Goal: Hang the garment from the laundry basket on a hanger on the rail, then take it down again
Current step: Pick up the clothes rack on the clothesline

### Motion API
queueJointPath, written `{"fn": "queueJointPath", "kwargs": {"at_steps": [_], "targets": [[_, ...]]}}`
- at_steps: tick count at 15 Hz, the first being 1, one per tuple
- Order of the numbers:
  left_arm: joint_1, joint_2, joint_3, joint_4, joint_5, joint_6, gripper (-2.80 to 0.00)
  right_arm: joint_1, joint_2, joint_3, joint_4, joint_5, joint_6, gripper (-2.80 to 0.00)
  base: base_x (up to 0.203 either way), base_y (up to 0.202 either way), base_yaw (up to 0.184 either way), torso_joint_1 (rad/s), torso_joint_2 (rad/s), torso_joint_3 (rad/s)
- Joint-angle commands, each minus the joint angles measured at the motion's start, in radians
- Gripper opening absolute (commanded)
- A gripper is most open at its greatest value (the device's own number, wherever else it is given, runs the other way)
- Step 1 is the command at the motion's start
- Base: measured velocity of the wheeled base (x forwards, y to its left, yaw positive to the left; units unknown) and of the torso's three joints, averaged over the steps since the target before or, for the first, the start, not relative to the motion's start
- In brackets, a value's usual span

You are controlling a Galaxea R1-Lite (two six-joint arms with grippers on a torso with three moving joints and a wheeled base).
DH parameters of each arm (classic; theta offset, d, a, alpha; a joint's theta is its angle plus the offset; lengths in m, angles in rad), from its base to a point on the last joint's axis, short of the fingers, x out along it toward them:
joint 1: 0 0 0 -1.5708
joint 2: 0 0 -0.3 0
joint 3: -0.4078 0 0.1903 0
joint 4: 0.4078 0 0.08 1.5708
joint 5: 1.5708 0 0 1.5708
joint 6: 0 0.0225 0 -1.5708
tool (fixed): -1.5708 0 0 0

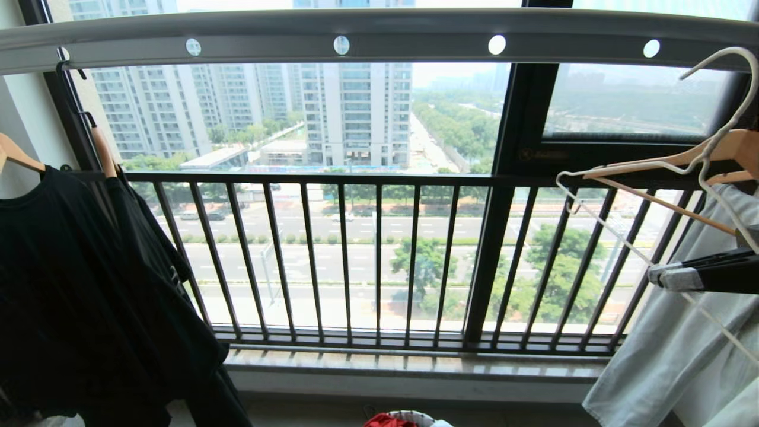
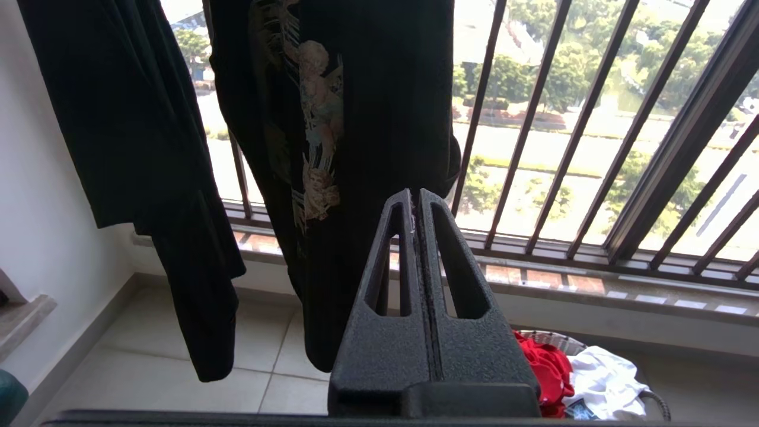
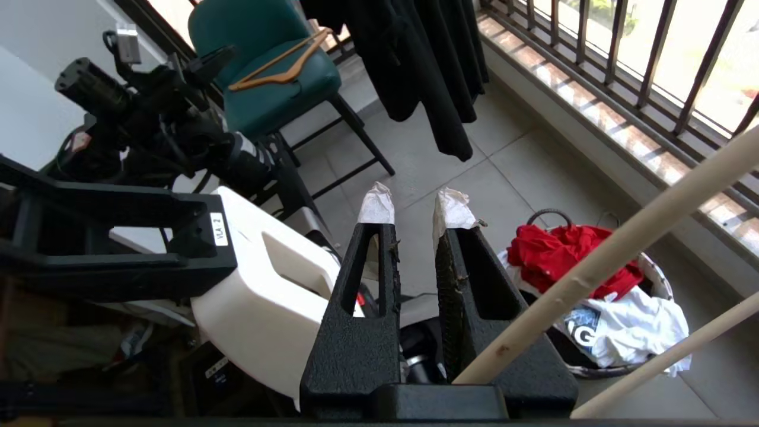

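- The red garment (image 3: pixel 563 252) lay bundled in the laundry basket (image 3: pixel 658 276) on the floor under the window, on top of a white printed shirt (image 3: pixel 628 323). Nothing held it, so I judged the hanging step not yet begun.
- The right gripper (image 1: pixel 658 277) reached in from the right edge of the head view, up among the hangers rather than down at the basket. Its jaws stood a little apart with padded tips; the wrist view showed nothing between the tips. Hanger bars crossed close beside them, though whether they touched I could not tell.
- The thin white hanger (image 1: pixel 711 142) was close by the right gripper, its hook free of the rail (image 1: pixel 379 35) at the right end, crowded against a wooden hanger (image 1: pixel 682 157) carrying a pale garment (image 1: pixel 676 332). The gripper was probably there for the white hanger.
- The left gripper (image 2: pixel 417 204) was parked low, its jaws pressed fully together on nothing, facing a black T-shirt (image 2: pixel 356 148) that hung from the rail's left end.
- The middle stretch of the rail had no hanger on it, a likely place for the red garment.
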State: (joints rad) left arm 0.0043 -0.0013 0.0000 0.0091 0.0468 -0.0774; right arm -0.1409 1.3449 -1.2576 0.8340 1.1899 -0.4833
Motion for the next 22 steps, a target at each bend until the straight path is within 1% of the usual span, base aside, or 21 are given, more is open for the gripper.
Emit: {"fn": "queueJointPath", "kwargs": {"at_steps": [1,3,5,6,7,9,15,17,18,20,21,22], "targets": [[0.002,0.001,0.0,0.0,0.001,-0.001,-2.8,0.006,0.046,0.023,0.005,0.079,-0.006,-2.8,0.0,0.0,0.0,0.0,0.0,0.0],[0.0,0.001,0.0,0.0,0.001,-0.001,-2.8,0.025,0.09,0.024,0.004,0.119,-0.023,-2.8,0.0,0.0,0.0,0.0,0.0,0.0],[0.0,0.001,0.0,0.0,0.001,-0.001,-2.8,0.08,0.128,0.033,-0.001,0.123,-0.059,-2.8,0.0,0.0,0.0,0.0,0.0,0.0],[0.001,0.001,0.0,0.0,0.001,-0.001,-2.8,0.12,0.138,0.033,-0.03,0.122,-0.059,-2.8,0.0,0.0,0.0,0.0,0.0,0.0],[0.0,0.001,0.0,0.0,0.001,-0.001,-2.8,0.144,0.14,0.045,-0.088,0.123,-0.055,-2.8,0.0,0.0,0.0,0.0,0.0,0.0],[0.002,0.001,0.0,0.0,0.001,-0.001,-2.8,0.175,0.143,0.076,-0.115,0.123,-0.052,-2.8,0.0,0.0,0.0,0.0,0.0,0.0],[0.002,0.001,0.0,0.0,0.001,-0.001,-2.8,0.175,0.132,0.092,-0.119,0.126,-0.055,-2.8,0.0,0.0,0.0,0.0,0.0,0.0],[0.0,0.001,0.0,0.0,0.001,-0.001,-2.8,0.192,0.136,0.107,-0.119,0.145,-0.058,-2.8,0.0,0.0,0.0,0.0,0.0,0.0],[0.0,0.001,0.0,0.0,0.001,-0.001,-2.8,0.209,0.144,0.124,-0.118,0.153,-0.091,-2.8,0.0,0.0,0.0,0.0,0.0,0.0],[0.002,0.001,0.0,0.0,0.001,-0.001,-2.8,0.24,0.153,0.188,-0.117,0.172,-0.201,-2.8,0.0,0.0,0.0,0.0,0.0,0.0],[0.001,0.001,0.0,0.0,0.001,-0.001,-2.8,0.279,0.153,0.22,-0.116,0.177,-0.248,-2.8,0.0,0.0,0.0,0.0,0.0,0.0],[0.0,0.001,0.0,0.0,0.001,-0.001,-2.8,0.334,0.149,0.254,-0.117,0.178,-0.28,-2.8,0.0,0.0,0.0,0.0,0.0,0.0]]}}
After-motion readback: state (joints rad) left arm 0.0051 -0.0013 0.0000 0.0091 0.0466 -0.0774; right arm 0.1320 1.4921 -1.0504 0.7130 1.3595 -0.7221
